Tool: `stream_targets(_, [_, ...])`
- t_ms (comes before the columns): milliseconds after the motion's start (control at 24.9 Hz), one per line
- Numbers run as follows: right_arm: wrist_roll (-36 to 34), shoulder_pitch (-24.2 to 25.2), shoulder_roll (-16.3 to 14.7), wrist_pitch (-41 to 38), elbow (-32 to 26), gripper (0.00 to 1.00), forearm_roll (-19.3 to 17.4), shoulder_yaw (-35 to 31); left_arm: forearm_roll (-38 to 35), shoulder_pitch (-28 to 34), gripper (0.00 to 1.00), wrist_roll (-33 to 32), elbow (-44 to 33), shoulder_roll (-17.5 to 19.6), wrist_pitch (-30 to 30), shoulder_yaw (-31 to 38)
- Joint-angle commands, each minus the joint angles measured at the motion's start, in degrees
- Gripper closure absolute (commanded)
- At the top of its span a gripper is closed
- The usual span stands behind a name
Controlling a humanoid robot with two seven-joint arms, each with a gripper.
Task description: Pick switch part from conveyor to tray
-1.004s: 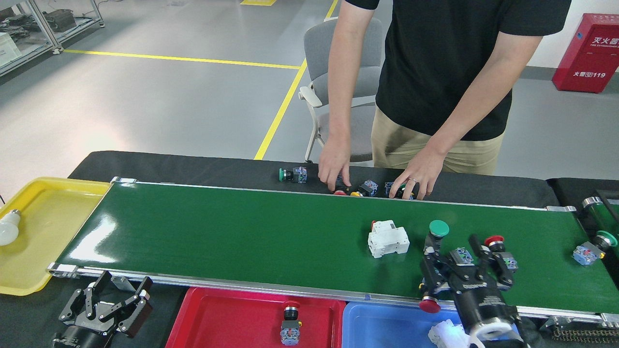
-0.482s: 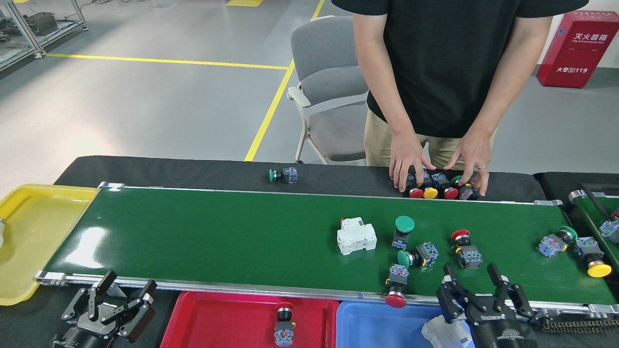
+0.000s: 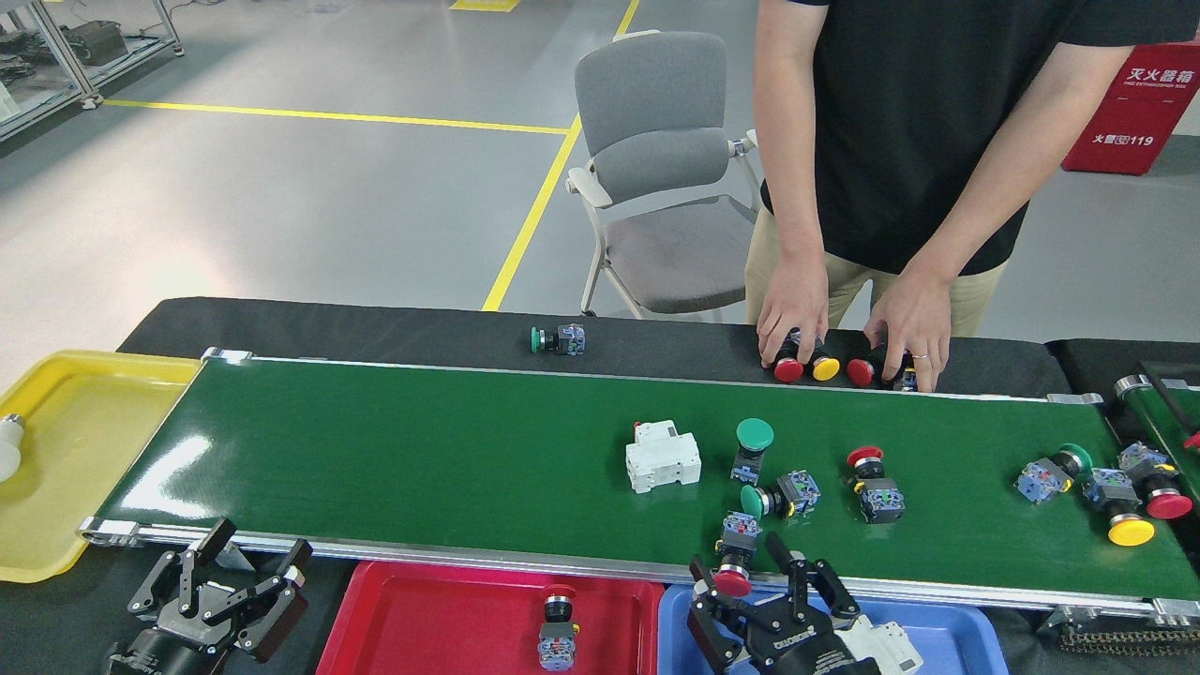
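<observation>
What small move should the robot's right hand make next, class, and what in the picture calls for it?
Probably ease the right hand forward and shut on the red-capped switch lying at the near edge of the conveyor. The open hand sits just below it, over the blue tray.

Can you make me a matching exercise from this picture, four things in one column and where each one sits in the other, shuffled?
Things:
1. white circuit breaker block
2. white light bulb
3. red-capped push-button switch standing alone
4. green-capped switch lying apart from the others

Places:
A. in the red plastic tray
B. on the black cloth behind the belt
C. on the dark-green conveyor belt
D. in the yellow plastic tray

Pairs: 1-C, 2-D, 3-A, 4-B
</observation>
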Motion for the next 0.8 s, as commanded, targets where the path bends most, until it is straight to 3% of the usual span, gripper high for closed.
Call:
stream_targets(0, [0.07,-2.6,0.63,1.89,1.27,0.1,0.15,0.09,0.0,-0.75,0.0,0.04,-0.26,0.75,-0.72,-0.16])
stream_targets(40, [0.16,-3.39,0.72,2.51,2.24,0.15,0.06,0.09,-0.09,-0.84,0.0,0.04,-0.17,0.75,-1.07,-0.16])
stream_targets(120, [0.42,-5.15,0.37,2.33,2.94,0.38,-0.37,0.09,-0.09,-1.19,0.0,0.04,-0.17,0.75,-1.86,-0.16])
stream_targets(281, [6.22,-5.24,-0.07,0.14,4.43,0.58,-0.37,0.71,-0.09,-1.63,0.0,-0.04,0.01,0.75,-2.12,-0.16])
stream_targets(482, [6.58,-5.59,0.37,-2.15,4.26,0.61,-1.08,0.53,-0.09,-1.63,0.0,-0.04,0.45,0.84,-2.83,-0.16])
stream_targets(602, [6.66,-5.5,0.1,-3.29,1.97,0.62,-4.33,0.45,0.0,-1.89,0.0,-0.04,0.36,0.84,-3.0,-0.16])
stream_targets(763, [6.75,-3.92,-0.43,-12.69,-3.04,0.62,-6.35,0.53,-0.08,-4.7,0.0,-0.13,0.01,0.75,-4.05,-1.12])
